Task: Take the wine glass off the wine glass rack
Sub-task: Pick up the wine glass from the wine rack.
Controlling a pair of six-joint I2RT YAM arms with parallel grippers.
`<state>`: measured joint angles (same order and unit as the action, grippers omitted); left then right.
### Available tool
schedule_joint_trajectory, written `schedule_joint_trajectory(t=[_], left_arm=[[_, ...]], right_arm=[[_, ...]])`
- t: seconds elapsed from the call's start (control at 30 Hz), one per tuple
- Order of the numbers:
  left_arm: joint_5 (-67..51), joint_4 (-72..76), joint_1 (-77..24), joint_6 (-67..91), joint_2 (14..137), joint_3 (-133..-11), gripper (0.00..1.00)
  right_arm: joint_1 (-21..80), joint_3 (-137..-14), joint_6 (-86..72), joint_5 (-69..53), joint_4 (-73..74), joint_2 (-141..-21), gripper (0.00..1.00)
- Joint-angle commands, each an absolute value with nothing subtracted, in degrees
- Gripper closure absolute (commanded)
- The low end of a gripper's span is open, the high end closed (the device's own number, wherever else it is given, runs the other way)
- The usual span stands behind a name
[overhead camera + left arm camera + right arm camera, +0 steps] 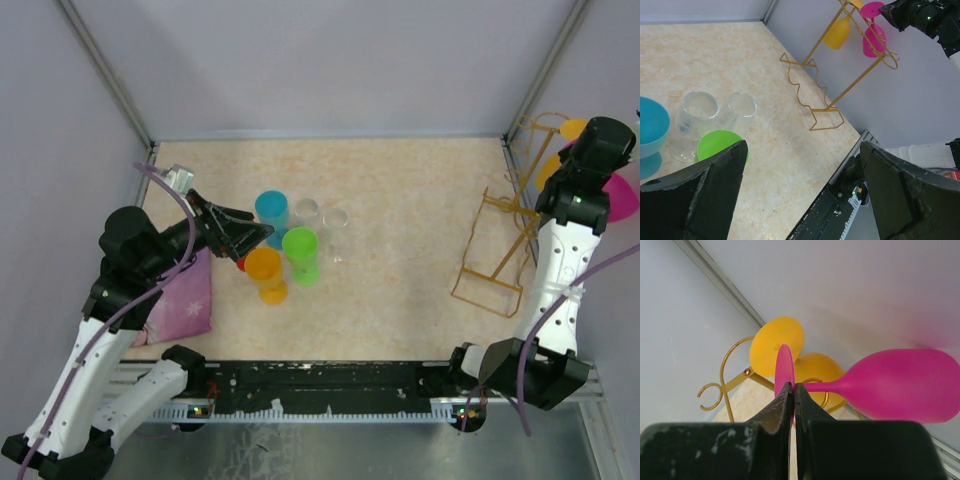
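The right pincer (792, 390) was clamped together on the thin edge of the pink wine glass's (900, 390) round foot. From that grip the glass's long axis ran out sideways, across the fingers rather than along them. In the wrist view the stem led right to the bowl, lying roughly level. It was held high at the far right corner of the surface, by the top of the wine glass rack (856, 82). Whether its foot was already free of the gold rails I could not tell. I judged that the coming pull had to draw the foot along the rails and away from the yellow glass (777, 345) hanging just behind. The glass was opaque, glossy magenta, with a slim stem. The left pincer (803, 145) stood wide apart, far off over the cups (285, 250) at the left.
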<state>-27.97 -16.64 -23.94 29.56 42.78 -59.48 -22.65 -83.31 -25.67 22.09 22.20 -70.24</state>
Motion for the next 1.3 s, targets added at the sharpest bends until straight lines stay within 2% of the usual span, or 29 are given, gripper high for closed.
schedule_joint_trajectory(t=[0.0, 0.53, 1.0, 1.17, 1.27], left_arm=[[-28.75, -14.35, -23.73, 30.05, 42.56, -58.99, 0.01], [-28.91, -14.08, -23.73, 29.72, 42.63, -58.55, 0.01], [-27.16, -14.06, -23.72, 29.09, 40.94, -57.79, 0.01], [-26.31, -14.06, -23.69, 28.88, 40.11, -57.34, 0.01], [-25.92, -14.06, -23.71, 28.75, 39.53, -57.01, 0.01]], right_arm=[[-22.3, -86.96, -24.07, 23.78, 18.28, -68.84, 1.0], [-21.63, -88.35, -23.99, 23.5, 20.22, -66.2, 1.0], [-21.53, -93.92, -23.91, 5.3, 28.13, -60.31, 1.0], [-21.53, -96.6, -22.55, 2.32, 29.33, -58.64, 1.0], [-21.54, -99.35, -22.46, -5.21, 30.0, -58.53, 1.0]])
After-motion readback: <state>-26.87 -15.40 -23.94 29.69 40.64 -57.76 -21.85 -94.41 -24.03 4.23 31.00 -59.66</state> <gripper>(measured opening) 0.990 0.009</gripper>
